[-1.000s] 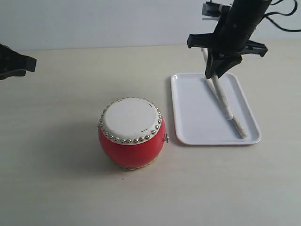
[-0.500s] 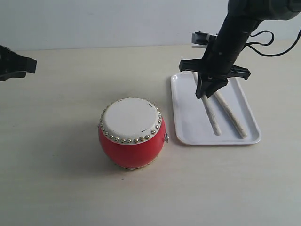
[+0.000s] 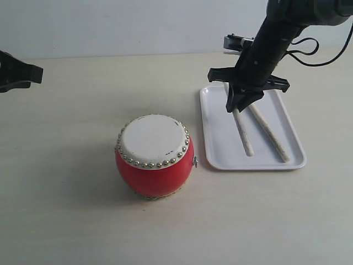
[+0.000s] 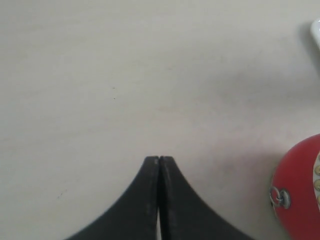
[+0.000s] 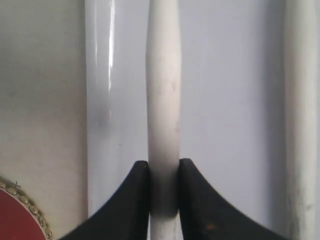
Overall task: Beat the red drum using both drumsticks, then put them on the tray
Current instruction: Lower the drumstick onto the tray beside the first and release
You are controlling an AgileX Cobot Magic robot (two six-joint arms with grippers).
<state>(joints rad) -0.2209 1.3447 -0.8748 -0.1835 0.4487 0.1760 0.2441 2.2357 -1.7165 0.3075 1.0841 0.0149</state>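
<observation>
The red drum stands upright on the table, its off-white skin ringed with silver studs; its red side also shows in the left wrist view. To its right lies the white tray. One drumstick lies flat in the tray. My right gripper is shut on the second drumstick, which slants down onto the tray; the black fingers clamp it on both sides. My left gripper is shut and empty over bare table, at the far left edge.
The tray's left rim runs beside the held stick, with the other drumstick lying parallel in the tray. The pale wooden tabletop extends around the drum. A white wall stands behind.
My right gripper has carried its drumstick leftward and lower over the tray, away from the lying stick. Drum and left gripper have not moved.
</observation>
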